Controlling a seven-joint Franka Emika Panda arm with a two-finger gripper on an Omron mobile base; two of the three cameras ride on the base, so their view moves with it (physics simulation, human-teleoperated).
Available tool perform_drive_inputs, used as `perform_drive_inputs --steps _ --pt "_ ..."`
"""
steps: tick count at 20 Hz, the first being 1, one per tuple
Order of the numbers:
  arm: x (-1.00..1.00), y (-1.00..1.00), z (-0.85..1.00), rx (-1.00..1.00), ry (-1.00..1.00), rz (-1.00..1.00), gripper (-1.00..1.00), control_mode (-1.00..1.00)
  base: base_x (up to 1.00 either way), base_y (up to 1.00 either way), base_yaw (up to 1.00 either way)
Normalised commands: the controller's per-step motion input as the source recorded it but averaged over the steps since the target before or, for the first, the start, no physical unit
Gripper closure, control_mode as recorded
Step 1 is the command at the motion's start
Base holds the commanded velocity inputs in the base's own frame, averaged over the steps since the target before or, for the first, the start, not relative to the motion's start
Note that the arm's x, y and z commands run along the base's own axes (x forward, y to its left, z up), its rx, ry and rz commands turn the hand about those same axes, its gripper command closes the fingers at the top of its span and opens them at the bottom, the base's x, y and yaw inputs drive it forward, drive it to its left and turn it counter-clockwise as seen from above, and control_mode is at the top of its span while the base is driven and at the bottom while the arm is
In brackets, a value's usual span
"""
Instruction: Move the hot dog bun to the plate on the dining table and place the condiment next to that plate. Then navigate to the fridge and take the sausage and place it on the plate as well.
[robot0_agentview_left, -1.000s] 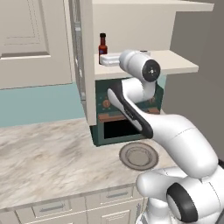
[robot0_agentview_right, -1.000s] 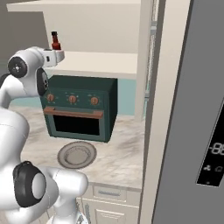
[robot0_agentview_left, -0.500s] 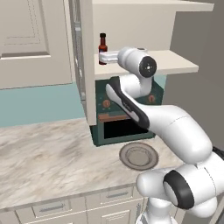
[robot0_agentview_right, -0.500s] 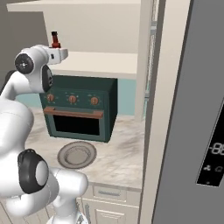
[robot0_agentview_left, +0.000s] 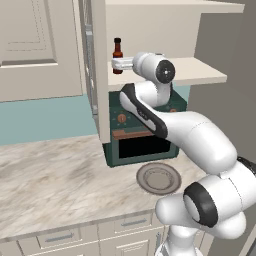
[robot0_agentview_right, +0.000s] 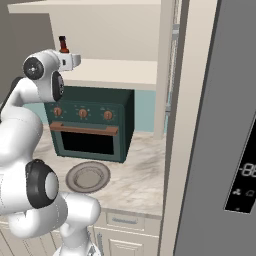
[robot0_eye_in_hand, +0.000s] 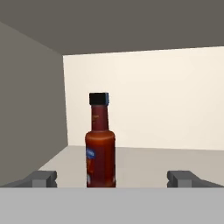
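The condiment (robot0_eye_in_hand: 101, 142) is a dark red sauce bottle with a black cap. It stands upright on the beige cabinet shelf (robot0_agentview_left: 200, 71). From the left base camera the condiment (robot0_agentview_left: 117, 54) shows just behind my hand, and from the right one its neck (robot0_agentview_right: 63, 44) rises above the hand. My gripper (robot0_eye_in_hand: 113, 178) is open and level with the bottle's lower half. The bottle stands a little ahead of the fingertips (robot0_eye_in_hand: 43, 178), left of centre in the gap, and nothing touches it. My gripper (robot0_agentview_left: 114, 64) reaches in over the shelf's front edge.
A dark green toaster oven (robot0_agentview_left: 145, 145) stands on the marble counter (robot0_agentview_left: 50, 185) under the shelf. A grey plate (robot0_agentview_left: 142, 177) lies in front of it. The cabinet's side panel (robot0_agentview_left: 100, 75) is close to the hand's left. The grey fridge (robot0_agentview_right: 220, 125) stands at the right.
My hand has moved along the shelf toward the bottle, and the wrist has shifted a little left and up in the left base view. The jaws have stayed open and the bottle has not moved.
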Motion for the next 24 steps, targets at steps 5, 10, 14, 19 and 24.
perform_drive_inputs --steps 5,10,14,19,24 --pt "0.18 0.0 -0.01 0.0 0.03 0.0 -1.0 -1.0 0.0 0.0 0.0" --pt "0.0 0.0 0.0 0.0 0.0 0.0 -1.0 -1.0 0.0 0.0 0.0" --pt "0.04 0.0 0.0 0.0 0.0 0.0 -1.0 -1.0 0.0 0.0 0.0" --pt "0.12 0.0 0.0 0.0 0.0 0.0 -1.0 -1.0 0.0 0.0 0.0" --pt "0.17 0.12 -0.01 0.0 0.0 0.0 -1.0 -1.0 0.0 0.0 0.0"
